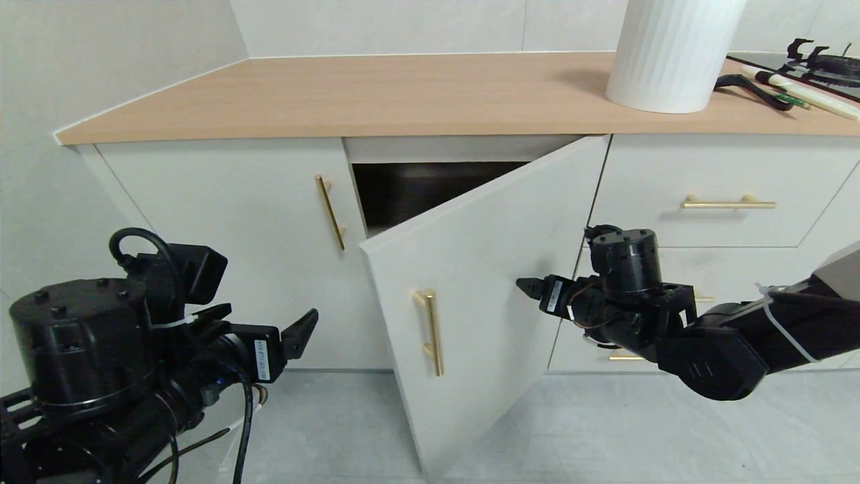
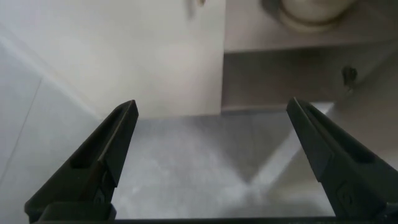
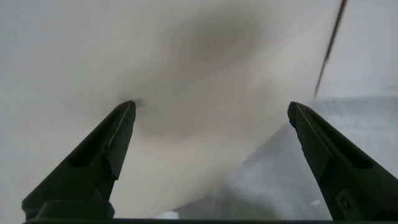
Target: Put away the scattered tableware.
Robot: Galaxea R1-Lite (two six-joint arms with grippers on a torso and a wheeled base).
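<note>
Right end effector (image 3: 210, 109), fingers spread, at the face of the half-open cabinet door (image 1: 484, 269), probably to push it shut; left end effector (image 2: 211, 104) spread, empty; scattered utensils (image 1: 799, 91) lie on the bench (image 1: 336, 94) beside a white ribbed container (image 1: 672, 54).

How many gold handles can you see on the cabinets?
5: left door handle, open door handle, top drawer handle, and two lower drawer handles partly hidden by the right arm.

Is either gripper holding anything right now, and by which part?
Nothing is held. The left gripper and the right gripper are both open and empty; the right faces the cabinet door, clear of its handle.
</note>
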